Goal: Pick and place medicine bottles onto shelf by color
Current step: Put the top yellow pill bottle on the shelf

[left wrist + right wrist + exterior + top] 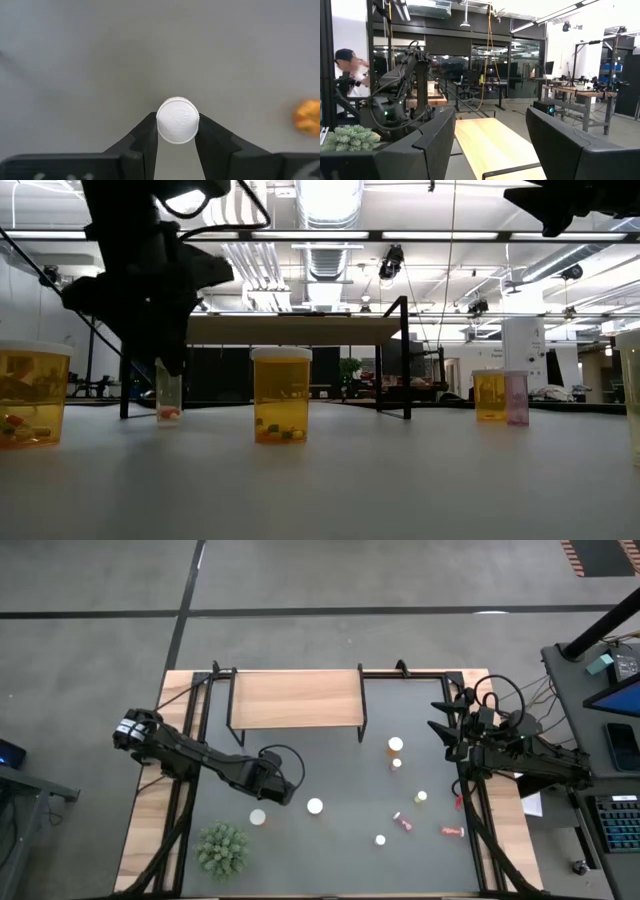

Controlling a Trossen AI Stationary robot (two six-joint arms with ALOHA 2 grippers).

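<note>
My left gripper (281,790) stands left of the table's middle, pointing down, shut on a small white-capped medicine bottle (177,120). In the low view this bottle (169,396) looks pale, with reddish pills at its bottom. Other medicine bottles stand upright: one (315,806) just right of the gripper, one (258,817) nearer me, and several on the right half (396,744). Two pink ones (452,832) lie on their sides. The wooden shelf (295,698) stands on its black legs at the far edge. My right gripper (446,730) is open and empty, raised at the right edge. My left gripper pinches the bottle's white cap (161,125) between its two fingertips, one on each side of the round rim. The fingers come from above, pointing down. The bottle stands upright below them (169,396); I cannot tell whether its base is on the table or just off it.
A green spiky plant (222,848) stands at the near left. An orange bottle (306,116) shows blurred near the left gripper. Large yellow-orange bottles (281,395) stand close in the low view. A person (347,65) is beyond the table.
</note>
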